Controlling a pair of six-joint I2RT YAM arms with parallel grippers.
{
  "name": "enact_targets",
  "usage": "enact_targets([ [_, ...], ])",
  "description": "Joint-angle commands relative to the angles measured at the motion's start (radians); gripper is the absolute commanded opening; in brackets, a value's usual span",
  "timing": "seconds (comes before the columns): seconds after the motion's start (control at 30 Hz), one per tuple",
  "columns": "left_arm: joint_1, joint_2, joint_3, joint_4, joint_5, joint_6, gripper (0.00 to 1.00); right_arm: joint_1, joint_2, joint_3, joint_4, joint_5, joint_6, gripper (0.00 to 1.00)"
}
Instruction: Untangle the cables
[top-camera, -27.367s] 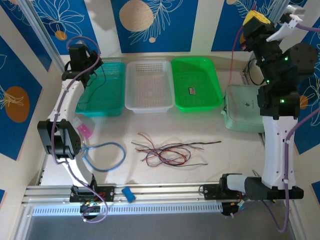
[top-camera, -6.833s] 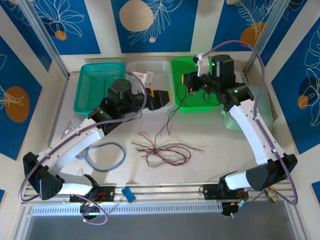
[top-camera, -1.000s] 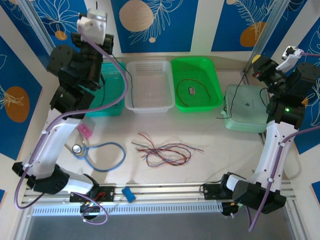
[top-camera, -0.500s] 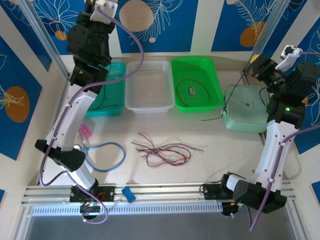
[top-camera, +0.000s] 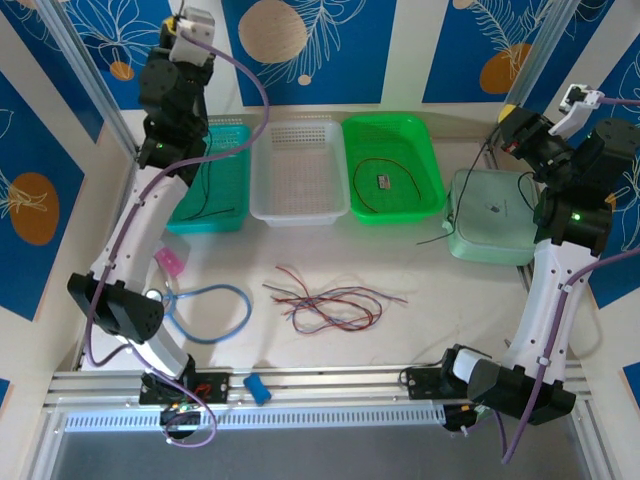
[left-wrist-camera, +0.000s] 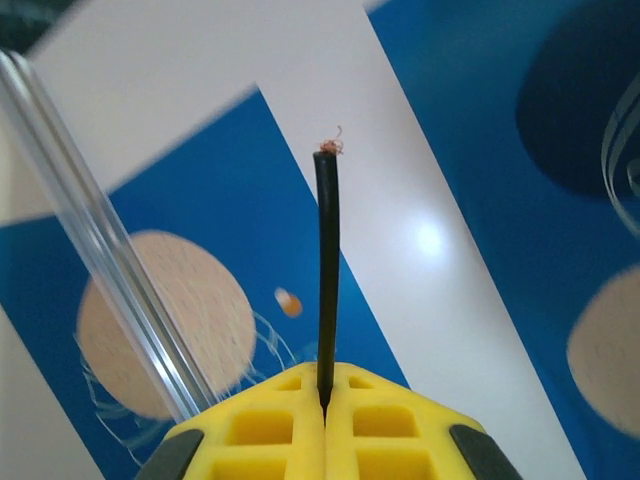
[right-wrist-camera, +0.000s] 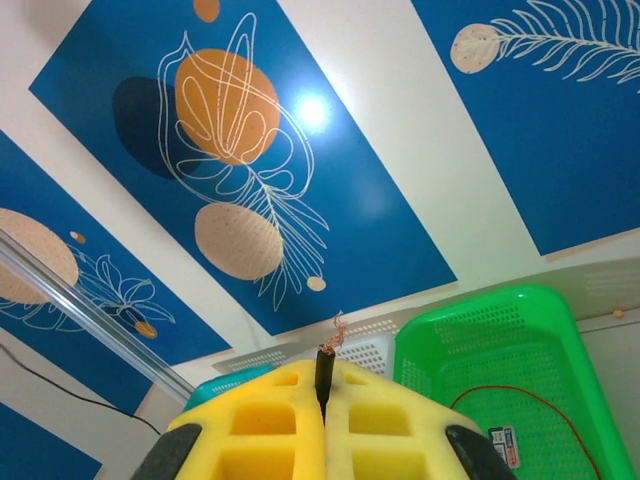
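The tangled pile of thin red, black and brown cables lies on the pale table, in front of the baskets. High up, the left gripper is pinched tight on a thin black cable that hangs into the teal plastic basket. The right gripper squeezes another black cable. The green plastic basket holds a thin reddish cable and a small card.

Red, black cables; green tray
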Motion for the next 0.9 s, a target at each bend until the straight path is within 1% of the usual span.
enact_targets([
  [0.0, 0.018, -0.012, -0.101, 0.050, -0.038, -0.077, 0.00, 0.013, -0.009, 0.039, -0.019, -0.024, 0.002, 0.00],
  [0.07, 0.018, 0.004, -0.130, 0.040, -0.097, -0.115, 0.00, 0.018, -0.011, 0.043, -0.027, -0.014, -0.001, 0.00],
  [0.13, 0.017, 0.026, -0.156, 0.033, -0.131, -0.122, 0.00, 0.019, -0.019, 0.037, -0.026, 0.002, 0.001, 0.00],
  [0.23, -0.021, 0.029, -0.191, 0.046, -0.211, -0.163, 0.00, 0.029, -0.035, 0.010, -0.010, 0.018, 0.010, 0.00],
  [0.27, -0.035, 0.028, -0.202, 0.045, -0.213, -0.165, 0.00, 0.031, -0.038, -0.003, 0.006, 0.025, 0.024, 0.00],
  [0.3, -0.041, 0.037, -0.205, 0.049, -0.224, -0.151, 0.00, 0.031, -0.038, -0.011, 0.016, 0.023, 0.036, 0.00],
  [0.4, -0.053, 0.105, -0.198, 0.102, -0.343, -0.057, 0.00, 0.035, -0.041, -0.007, 0.008, 0.010, 0.030, 0.00],
  [0.43, -0.060, 0.125, -0.207, 0.143, -0.378, -0.009, 0.00, 0.035, -0.044, -0.008, 0.004, 0.013, 0.022, 0.00],
  [0.53, -0.085, 0.176, -0.267, 0.363, -0.449, 0.182, 0.00, 0.032, -0.047, -0.008, -0.006, 0.013, 0.008, 0.00],
  [0.57, -0.090, 0.193, -0.280, 0.417, -0.470, 0.224, 0.00, 0.032, -0.046, -0.007, -0.007, 0.008, 0.007, 0.00],
  [0.77, -0.089, 0.268, -0.349, 0.544, -0.532, 0.294, 0.04, 0.031, -0.046, 0.001, -0.016, 0.000, -0.003, 0.00],
  [0.87, -0.076, 0.280, -0.396, 0.546, -0.544, 0.268, 0.04, 0.030, -0.044, 0.017, -0.033, 0.002, -0.018, 0.00],
])
